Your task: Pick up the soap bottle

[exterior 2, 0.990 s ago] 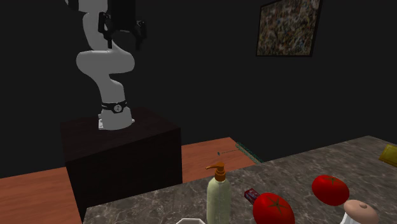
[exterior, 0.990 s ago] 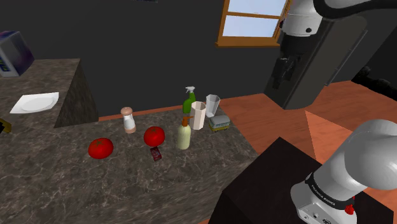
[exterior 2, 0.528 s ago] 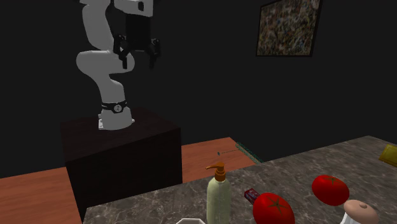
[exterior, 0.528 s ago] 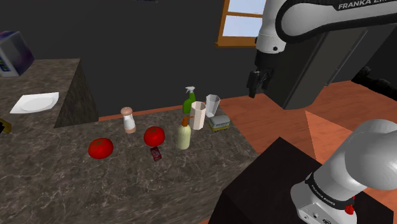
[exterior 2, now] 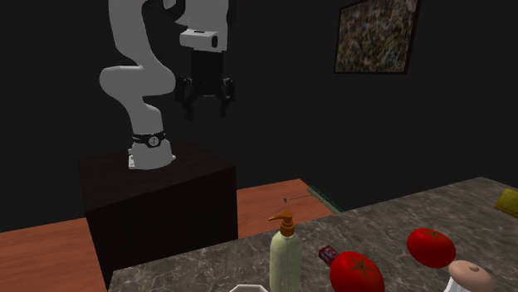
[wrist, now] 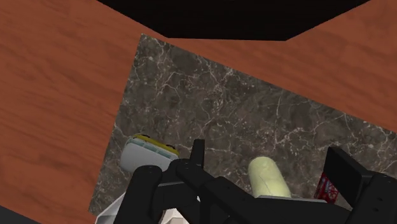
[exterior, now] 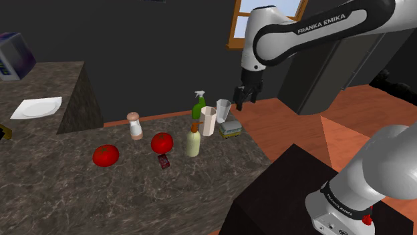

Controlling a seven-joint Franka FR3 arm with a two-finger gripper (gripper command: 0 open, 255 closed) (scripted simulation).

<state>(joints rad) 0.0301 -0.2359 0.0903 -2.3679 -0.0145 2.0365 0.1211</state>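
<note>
The all-black two-finger gripper hangs in the air with its fingers spread apart and nothing between them, well above the dark marbled stone tabletop. From the shoulder view it sits above and to the right of a clear glass tumbler. In the wrist view it looks down on the tabletop's corner. There the pale cream soap bottle with an orange-brown pump stands upright and untouched, near the edge that faces the robot's stand. Just behind the bottle is a white faceted cup; I cannot tell what it holds. A green spray bottle with a white trigger stands behind that, beside the tumbler. A small yellow-and-grey toy bus lies at the corner, near the tumbler. On the soap bottle's other side sits a red tomato with a small dark red packet just in front of it. Further along are a second red tomato and a white shaker with a brownish top. A white plate rests on the far raised section.
</note>
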